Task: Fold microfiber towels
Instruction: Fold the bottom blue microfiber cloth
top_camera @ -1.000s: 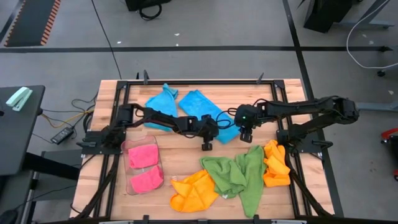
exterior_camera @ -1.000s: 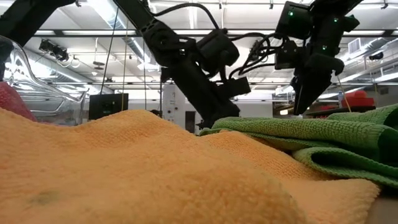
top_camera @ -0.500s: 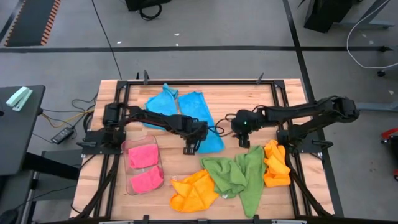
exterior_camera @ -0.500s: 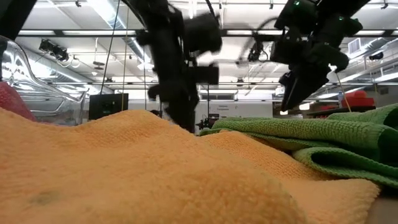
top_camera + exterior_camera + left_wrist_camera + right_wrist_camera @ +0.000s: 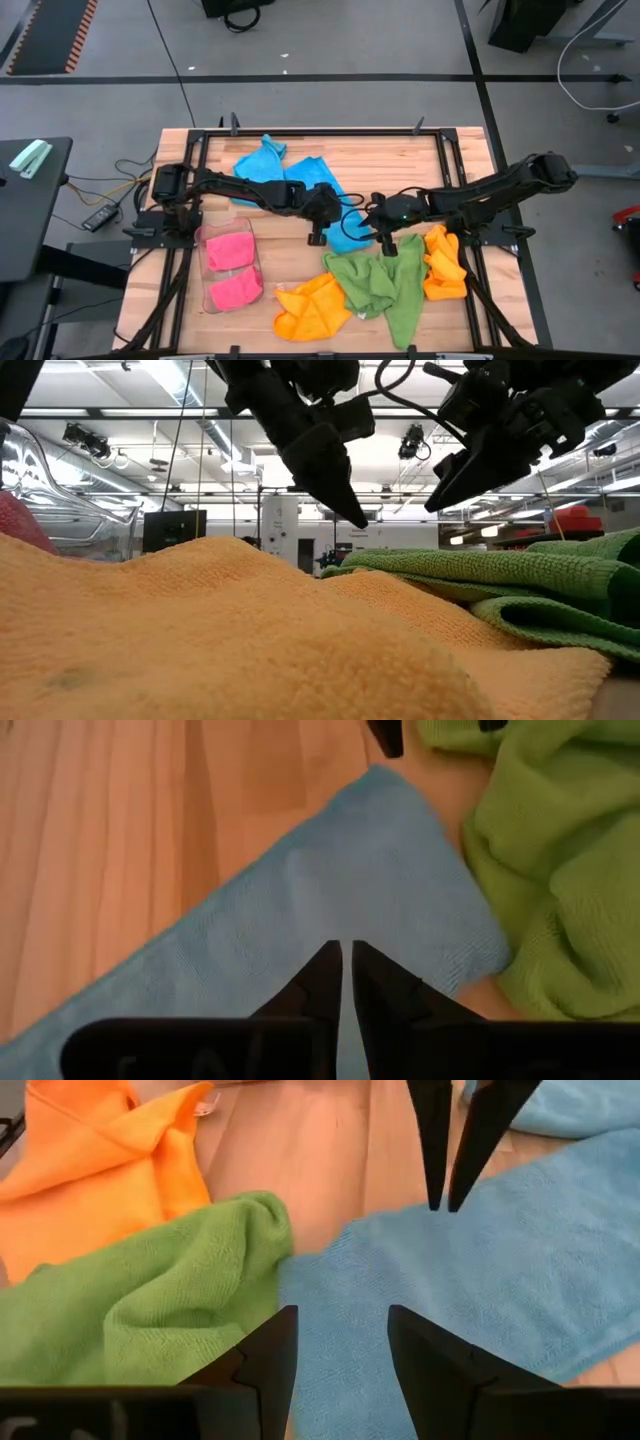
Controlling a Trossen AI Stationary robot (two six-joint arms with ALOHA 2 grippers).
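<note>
A sky-blue towel (image 5: 340, 236) lies flat as a long strip on the wood, its near corner (image 5: 400, 850) beside a green towel (image 5: 560, 850). My left gripper (image 5: 346, 945) hangs shut just above this blue towel (image 5: 480, 1280), touching nothing; it also shows in the low view (image 5: 356, 520). My right gripper (image 5: 340, 1312) stands open above the spot where the blue and green (image 5: 170, 1290) towels meet, nothing between its fingers. From above, my left gripper (image 5: 316, 238) and right gripper (image 5: 388, 245) sit close together at mid-table.
A second blue towel (image 5: 262, 160) lies at the far side. Crumpled green (image 5: 385, 285) and orange (image 5: 312, 305) towels fill the near middle, with another orange one (image 5: 443, 262) on the right. A clear tray (image 5: 203, 262) at the near left holds pink towels (image 5: 232, 250).
My left gripper has risen clear of the blue towel and now hangs above it. My right gripper has moved toward the table's near edge and tipped from pointing almost straight down to a slant, staying open.
</note>
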